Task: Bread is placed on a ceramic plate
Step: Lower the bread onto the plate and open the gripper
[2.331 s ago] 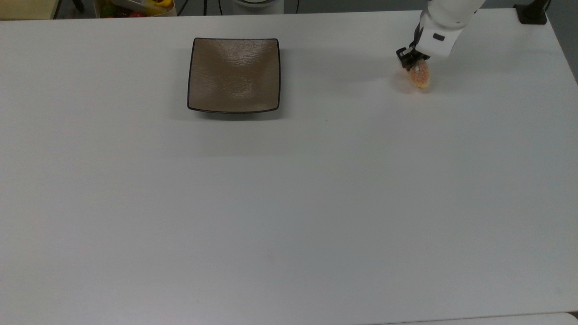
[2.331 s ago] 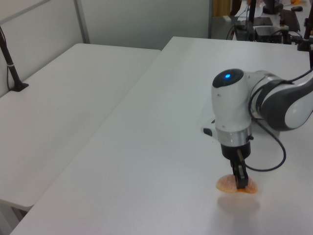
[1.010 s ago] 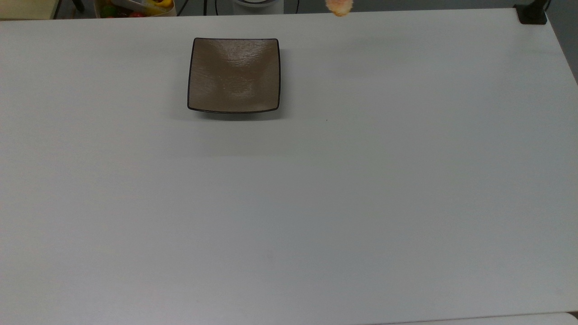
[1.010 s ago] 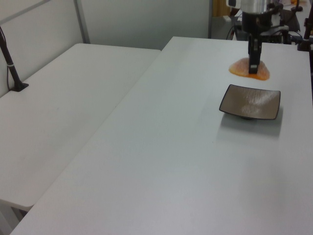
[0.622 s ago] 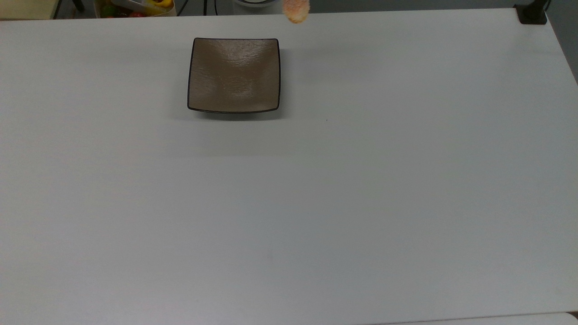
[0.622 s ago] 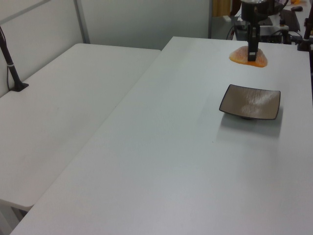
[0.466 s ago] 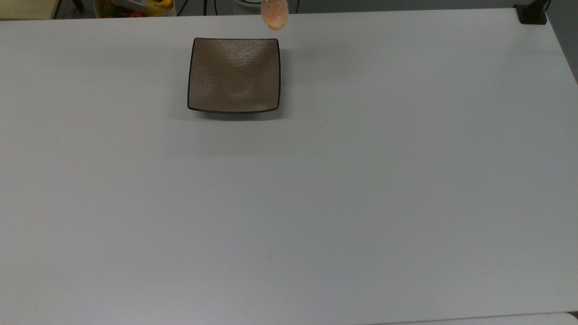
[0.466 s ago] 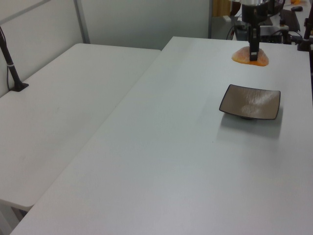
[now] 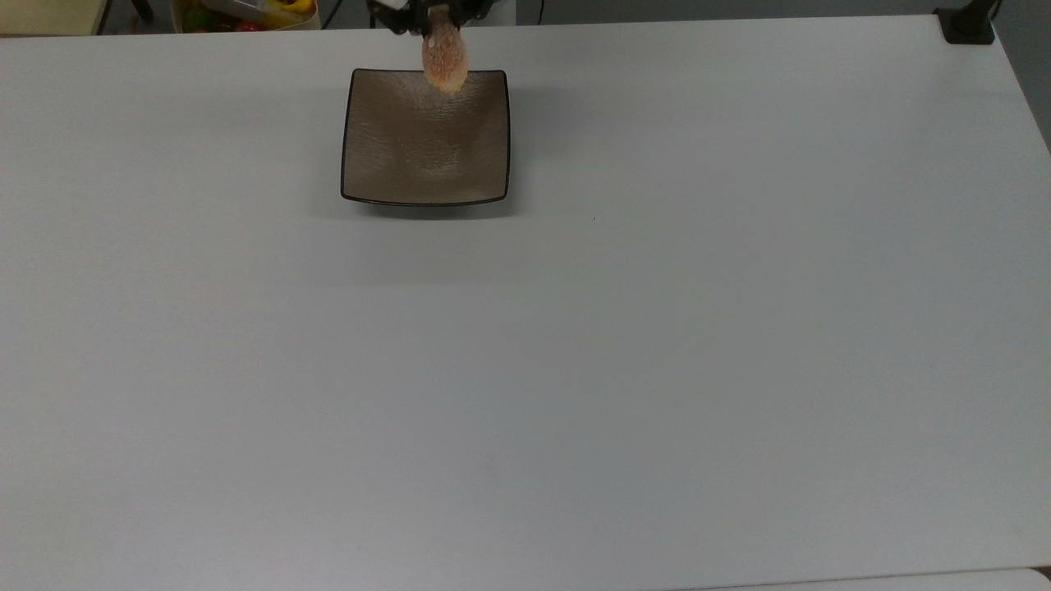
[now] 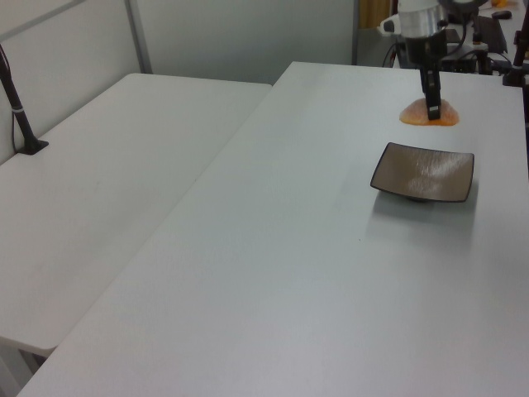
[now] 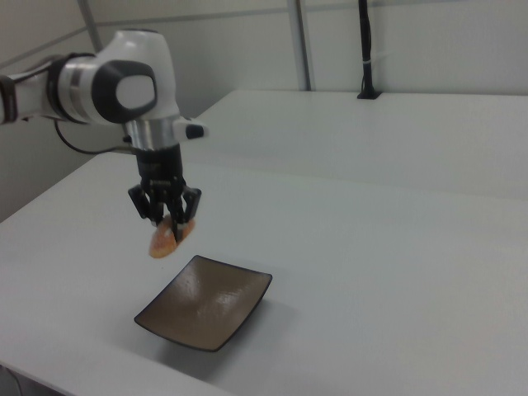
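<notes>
Our gripper had its fingers clamped on the bread, which lay level between them, clear of everything. We held it high, we judged, so it would pass over the upturned rim of the plate on the white table, near whose far edge it hovered in the top view.

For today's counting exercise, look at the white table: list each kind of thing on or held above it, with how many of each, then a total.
Small orange-pink speckled bread bun, held in the gripper: 1
Square glossy brown ceramic plate: 1
Total: 2
</notes>
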Robot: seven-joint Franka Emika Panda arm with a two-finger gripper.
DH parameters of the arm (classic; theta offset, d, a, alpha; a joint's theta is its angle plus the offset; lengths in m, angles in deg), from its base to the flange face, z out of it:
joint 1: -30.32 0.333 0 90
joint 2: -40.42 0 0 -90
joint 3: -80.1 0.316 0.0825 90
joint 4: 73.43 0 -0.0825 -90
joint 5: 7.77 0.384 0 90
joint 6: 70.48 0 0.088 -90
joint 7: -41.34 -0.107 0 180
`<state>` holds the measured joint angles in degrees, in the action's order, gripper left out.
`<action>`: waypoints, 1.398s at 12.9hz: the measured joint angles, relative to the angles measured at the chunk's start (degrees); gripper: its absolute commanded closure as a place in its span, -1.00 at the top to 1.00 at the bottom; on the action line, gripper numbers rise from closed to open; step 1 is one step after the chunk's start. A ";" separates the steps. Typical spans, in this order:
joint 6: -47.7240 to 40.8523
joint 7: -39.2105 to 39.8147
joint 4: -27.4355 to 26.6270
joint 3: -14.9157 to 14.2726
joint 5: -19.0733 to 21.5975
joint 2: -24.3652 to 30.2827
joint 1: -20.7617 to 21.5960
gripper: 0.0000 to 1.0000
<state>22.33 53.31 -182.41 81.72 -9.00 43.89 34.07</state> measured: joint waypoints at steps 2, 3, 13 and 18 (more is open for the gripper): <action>3.36 0.25 -3.19 -0.45 -2.08 -1.58 -0.04 -0.29; 4.96 0.25 -4.61 -0.45 -2.66 -2.18 -0.04 -0.28; 16.55 0.24 -9.87 -0.49 -3.41 -10.15 -1.48 -0.05; 18.11 0.24 -11.09 -0.48 -3.41 -10.97 -1.48 1.00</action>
<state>40.44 53.55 -193.50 81.24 -12.41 32.92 32.59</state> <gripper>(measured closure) 0.445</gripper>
